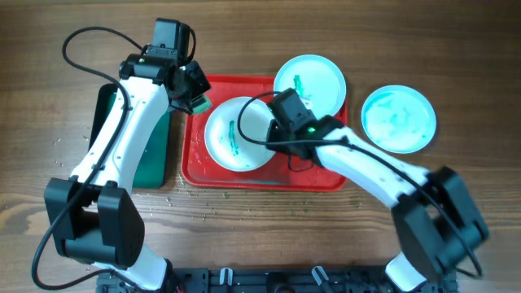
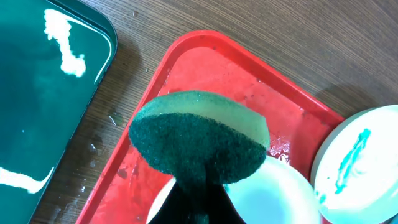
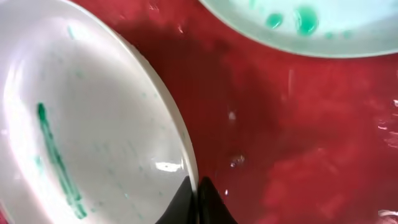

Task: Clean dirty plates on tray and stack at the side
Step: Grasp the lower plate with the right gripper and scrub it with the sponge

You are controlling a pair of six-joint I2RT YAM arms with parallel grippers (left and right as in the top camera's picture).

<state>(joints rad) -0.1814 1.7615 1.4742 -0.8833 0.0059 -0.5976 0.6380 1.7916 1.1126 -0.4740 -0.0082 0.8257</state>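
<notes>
A red tray holds two white plates. The near plate bears a green streak and is tilted; my right gripper is shut on its right rim, as the right wrist view shows, with the plate to the left of the fingers. The second plate with green marks leans on the tray's back right corner. My left gripper is shut on a green sponge, held above the tray's back left corner.
A third plate, smeared turquoise, lies on the table right of the tray. A dark green tray with white glare on it lies left of the red tray. Water drops dot the wood in front.
</notes>
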